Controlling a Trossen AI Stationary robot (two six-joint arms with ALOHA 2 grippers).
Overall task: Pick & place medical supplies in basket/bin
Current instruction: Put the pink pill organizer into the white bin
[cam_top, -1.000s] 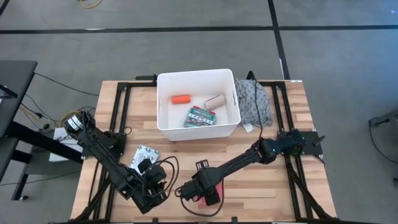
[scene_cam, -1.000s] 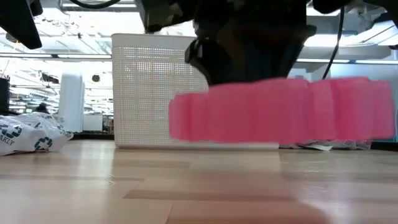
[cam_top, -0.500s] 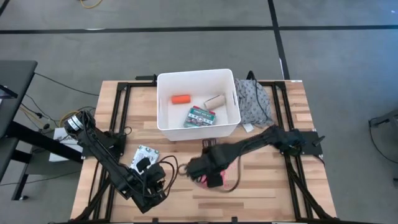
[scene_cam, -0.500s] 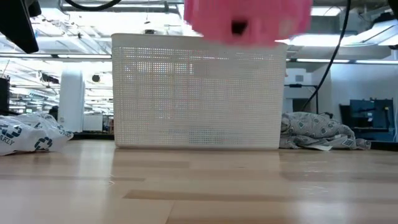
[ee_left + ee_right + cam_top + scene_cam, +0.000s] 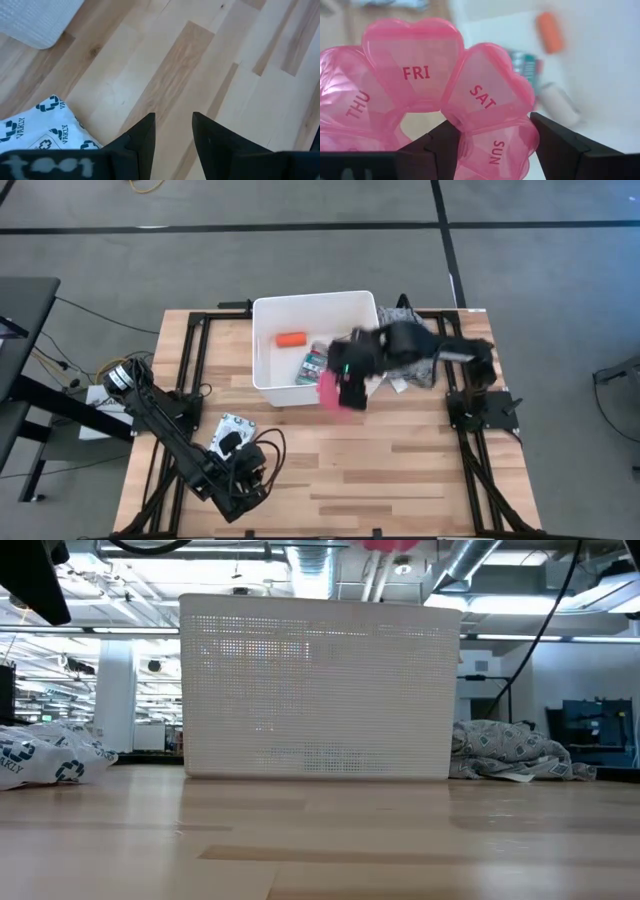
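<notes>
My right gripper is shut on a pink ring of heart-shaped day compartments, marked THU, FRI, SAT and SUN in the right wrist view. It hangs above the near wall of the white bin. The bin holds an orange cylinder, a green-white box and a pale roll. The low view shows only the pink ring's lower edge, above the bin. My left gripper is open low over the table near its near-left corner, beside the white packet with green print. My right gripper pinches the pink ring at its SUN compartment, one finger on each side. The ring is lifted clear of the table, above the height of the bin's rim, with its compartments fanning out beyond the fingertips.
A grey patterned cloth lies heaped on the table right of the bin, with a small white piece at its near edge. The white packet lies flat on the left. Bare wood stretches from the bin to the near edge.
My right gripper has lifted the pink ring from the table near its near edge and carried it up and toward the far edge, to above the bin's near wall, turning as it went. In the low view the ring has risen almost out of the picture's top.
</notes>
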